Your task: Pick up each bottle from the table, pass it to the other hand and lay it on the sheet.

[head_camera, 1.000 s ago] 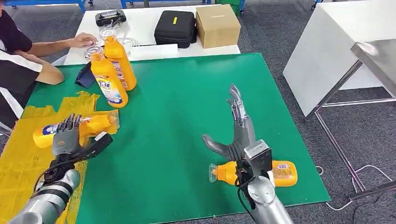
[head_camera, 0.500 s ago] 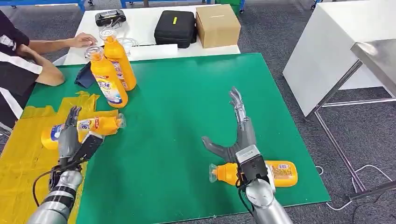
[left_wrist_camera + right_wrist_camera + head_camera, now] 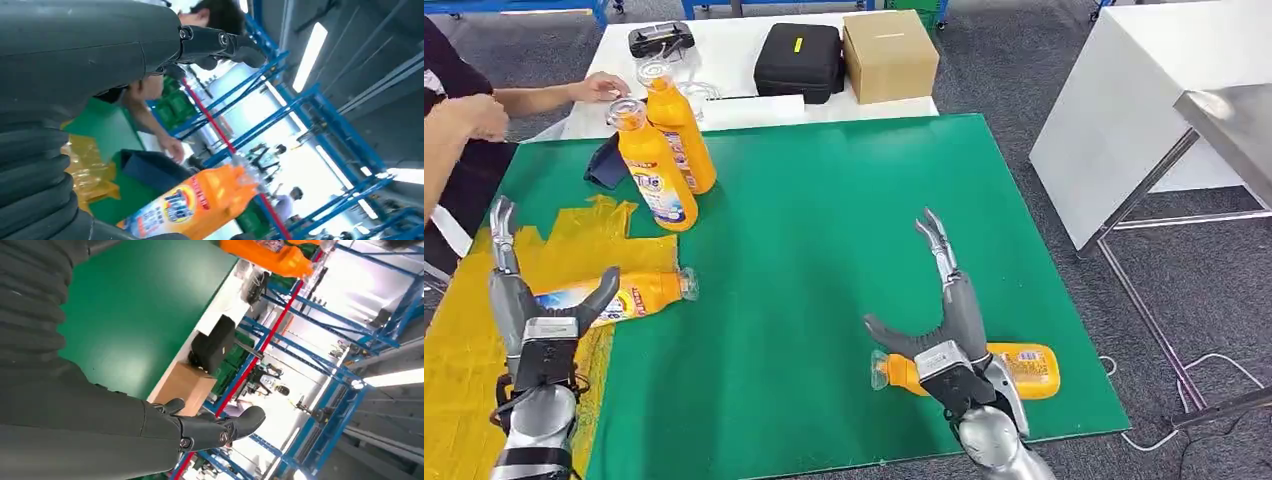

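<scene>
The left hand [image 3: 529, 300] is open above the yellow sheet [image 3: 464, 350], fingers spread and pointing far, holding nothing. Just right of it an orange detergent bottle [image 3: 629, 293] lies on its side, its base on the sheet and its clear cap over the sheet's right edge onto the green counter [image 3: 824, 200]. That overhang is the first risk: a brush from the thumb as the left hand moves could roll the bottle off the sheet.

The right hand [image 3: 944, 310] is also open and empty, fingers stretched far and thumb splayed left, poised over a second orange bottle [image 3: 1024, 368] lying near the counter's near right edge. Coming down off-centre, I judge, could push that round body toward the edge and onto the floor, or make the smooth plastic squirt out sideways.

2 upright bottles [image 3: 664, 150] stand far left, close to a person's arm [image 3: 544, 95], so a later reach there could meet that person.
</scene>
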`<state>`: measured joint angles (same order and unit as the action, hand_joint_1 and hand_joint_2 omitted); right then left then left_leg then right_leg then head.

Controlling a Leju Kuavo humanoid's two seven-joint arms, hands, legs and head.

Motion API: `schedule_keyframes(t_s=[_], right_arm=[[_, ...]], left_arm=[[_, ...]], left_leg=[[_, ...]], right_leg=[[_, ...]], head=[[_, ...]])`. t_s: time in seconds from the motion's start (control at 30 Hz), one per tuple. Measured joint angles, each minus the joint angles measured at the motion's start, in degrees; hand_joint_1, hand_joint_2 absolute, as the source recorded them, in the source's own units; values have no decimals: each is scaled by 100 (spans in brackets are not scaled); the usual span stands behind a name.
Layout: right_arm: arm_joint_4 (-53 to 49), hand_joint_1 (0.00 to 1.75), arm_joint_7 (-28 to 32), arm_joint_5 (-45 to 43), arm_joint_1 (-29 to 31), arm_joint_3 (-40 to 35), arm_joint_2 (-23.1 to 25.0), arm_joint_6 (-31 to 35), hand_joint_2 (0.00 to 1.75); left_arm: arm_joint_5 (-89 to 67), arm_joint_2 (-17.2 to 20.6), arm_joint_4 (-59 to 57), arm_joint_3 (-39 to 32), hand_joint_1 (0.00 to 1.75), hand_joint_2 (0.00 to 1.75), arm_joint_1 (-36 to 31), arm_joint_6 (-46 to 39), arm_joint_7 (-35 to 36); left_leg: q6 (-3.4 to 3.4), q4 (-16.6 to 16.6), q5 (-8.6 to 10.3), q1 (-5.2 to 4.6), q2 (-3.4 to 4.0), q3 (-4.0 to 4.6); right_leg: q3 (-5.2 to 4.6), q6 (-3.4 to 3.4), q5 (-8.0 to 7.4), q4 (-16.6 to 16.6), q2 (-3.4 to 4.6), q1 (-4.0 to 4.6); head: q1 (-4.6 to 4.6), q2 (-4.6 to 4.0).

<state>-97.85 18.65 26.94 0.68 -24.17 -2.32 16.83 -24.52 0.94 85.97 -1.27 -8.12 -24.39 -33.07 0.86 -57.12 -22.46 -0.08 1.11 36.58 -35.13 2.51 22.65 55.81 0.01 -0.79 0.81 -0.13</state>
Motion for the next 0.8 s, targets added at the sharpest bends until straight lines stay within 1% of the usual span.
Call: schedule_keyframes(t_s=[0.1,0.17,0.23,0.33,0.4,0.5,0.6,0.7,0.8], right_arm=[[-41,0,-238,690,-57,-2,-115,-35,175],[-74,0,-420,1189,-115,-11,-261,-190,175],[-114,0,-695,1707,-210,-22,-526,-506,175],[-118,0,-1093,2182,-378,-39,-998,-941,175],[-85,0,-1137,2235,-446,-42,-1367,-1286,175],[-17,0,-953,2033,-589,-50,-1999,-1620,175],[24,0,-879,1859,-737,-26,-2539,-1648,175],[20,0,-932,1747,-928,-2,-2901,-1646,175],[-11,0,-1232,1880,-1116,20,-3247,-1607,175]], left_arm=[[129,-52,344,54,0,175,173,83,-125],[223,-96,588,120,0,175,315,212,-123],[367,-151,790,199,0,175,446,430,-55],[535,-234,926,297,0,175,553,651,-5],[686,-269,931,341,0,175,568,774,2],[966,-308,891,393,0,175,519,953,-16],[1068,-334,813,448,0,175,461,1016,-35],[1082,-363,762,512,0,175,418,1036,-49],[1071,-367,743,562,0,175,393,1005,-53]], left_leg=[[0,0,0,0,-1,0],[1,-1,-1,-2,-2,0],[3,-1,-4,-5,-4,1],[13,-1,-10,-17,-17,2],[15,-2,-11,-21,-21,1],[19,-2,-9,-25,-25,0],[21,-3,-10,-26,-26,-1],[23,-4,-10,-26,-28,-1],[23,-3,-13,-25,-27,-1]], right_leg=[[2,0,0,0,-1,0],[3,1,1,-1,-2,-2],[5,7,4,-2,-2,-5],[6,12,8,-3,-7,-16],[5,13,7,-4,-6,-20],[7,15,6,-5,-8,-24],[8,20,2,-5,-6,-24],[8,21,2,-5,-7,-24],[8,21,2,-4,-6,-24]], head=[[0,0],[0,0],[0,0],[0,0],[2,0],[2,0],[4,0],[2,0],[7,0]])
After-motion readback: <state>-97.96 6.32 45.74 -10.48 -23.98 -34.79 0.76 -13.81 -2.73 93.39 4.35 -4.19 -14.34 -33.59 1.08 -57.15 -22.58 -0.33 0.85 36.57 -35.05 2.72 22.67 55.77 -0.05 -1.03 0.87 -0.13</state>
